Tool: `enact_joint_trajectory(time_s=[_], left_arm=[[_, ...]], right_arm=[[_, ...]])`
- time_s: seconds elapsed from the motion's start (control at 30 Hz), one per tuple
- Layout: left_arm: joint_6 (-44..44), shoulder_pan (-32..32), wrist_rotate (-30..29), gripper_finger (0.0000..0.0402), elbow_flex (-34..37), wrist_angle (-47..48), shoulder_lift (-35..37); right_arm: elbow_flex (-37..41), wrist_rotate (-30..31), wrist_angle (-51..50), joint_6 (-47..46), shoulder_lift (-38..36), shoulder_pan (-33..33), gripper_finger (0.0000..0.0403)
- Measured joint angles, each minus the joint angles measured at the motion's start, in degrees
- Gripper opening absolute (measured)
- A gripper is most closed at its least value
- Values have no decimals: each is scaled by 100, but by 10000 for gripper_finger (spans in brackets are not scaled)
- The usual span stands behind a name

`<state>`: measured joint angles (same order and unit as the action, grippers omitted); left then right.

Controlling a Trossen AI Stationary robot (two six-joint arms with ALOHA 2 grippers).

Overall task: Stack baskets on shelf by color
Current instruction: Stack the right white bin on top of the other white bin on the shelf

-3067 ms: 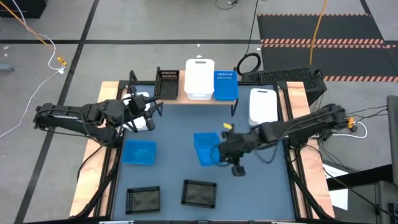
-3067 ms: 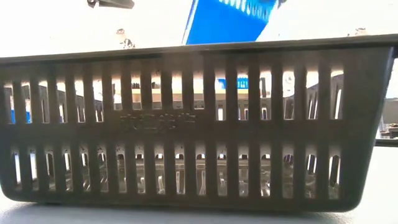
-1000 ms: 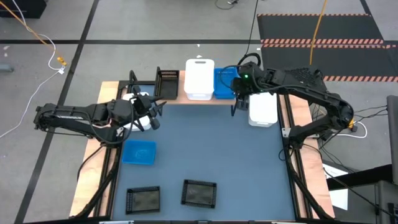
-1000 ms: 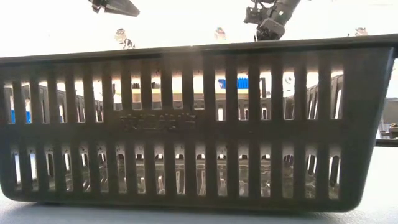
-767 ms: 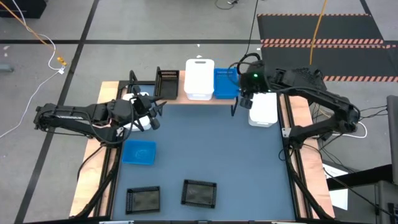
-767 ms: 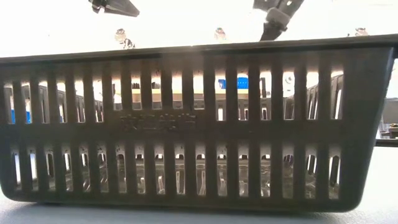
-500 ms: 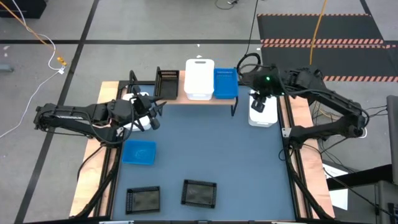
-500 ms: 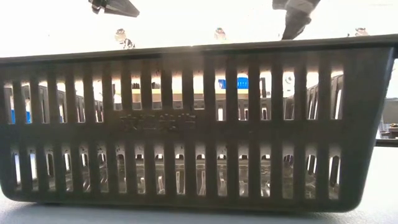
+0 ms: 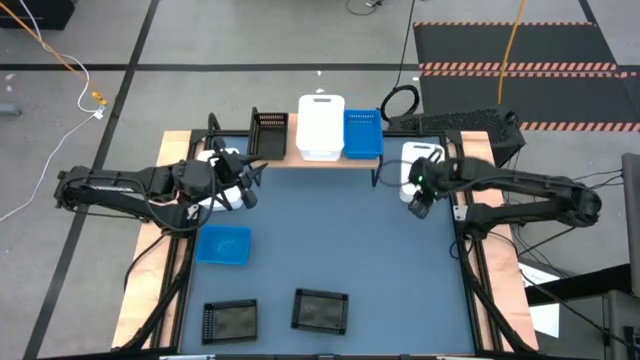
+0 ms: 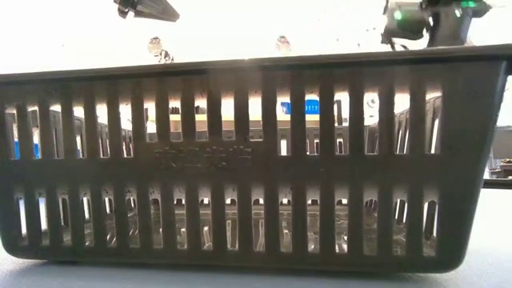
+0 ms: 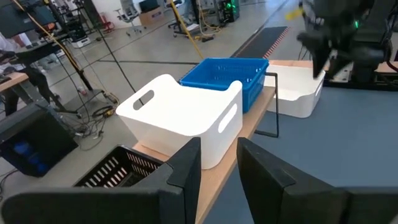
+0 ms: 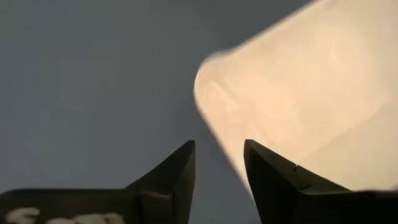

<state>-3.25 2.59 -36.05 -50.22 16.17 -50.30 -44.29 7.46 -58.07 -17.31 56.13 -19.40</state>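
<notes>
The loose white basket (image 9: 421,160) sits right of the shelf (image 9: 315,158), upper centre. My right end effector (image 9: 418,207) hovers at its near edge, fingers spread, empty. I judge grasping comes next. Left end effector (image 9: 243,186) waits centre-left, slightly parted, empty.

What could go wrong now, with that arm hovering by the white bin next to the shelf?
The right gripper sits over the near corner of the white basket on the mat, its open fingers near the rim; a slightly off descent could shove or tip it rather than grip it. That basket lies close beside the shelf, so lifting it might clip the blue basket. The left gripper waits near the shelf's other end.
</notes>
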Motion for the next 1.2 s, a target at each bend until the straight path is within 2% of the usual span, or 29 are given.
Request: enact_joint_trajectory(time_s=[0.13,0.33,0.43,0.57,0.7,0.8,0.93,1.2], left_arm=[[-37,0,0,106,0,-50,0],[-75,0,0,106,0,-181,0],[-79,0,0,106,0,-179,0],[-82,0,-1,106,0,-152,0],[-71,0,0,106,0,-128,-7],[-54,0,0,106,0,-105,-60],[-61,0,0,106,0,-97,-140],[-189,0,0,106,0,-205,-188]], right_arm=[[603,24,477,-28,-1,111,130],[673,-37,710,-164,-1,116,119],[673,-615,771,-373,-14,114,86],[673,-2067,1126,-1217,-14,301,37],[673,-2281,2522,-2227,-23,841,19],[665,-2282,3685,-2298,-25,1162,24],[665,-2273,4445,-2042,-53,1282,48],[665,-2271,4577,-1729,-63,1279,113]])
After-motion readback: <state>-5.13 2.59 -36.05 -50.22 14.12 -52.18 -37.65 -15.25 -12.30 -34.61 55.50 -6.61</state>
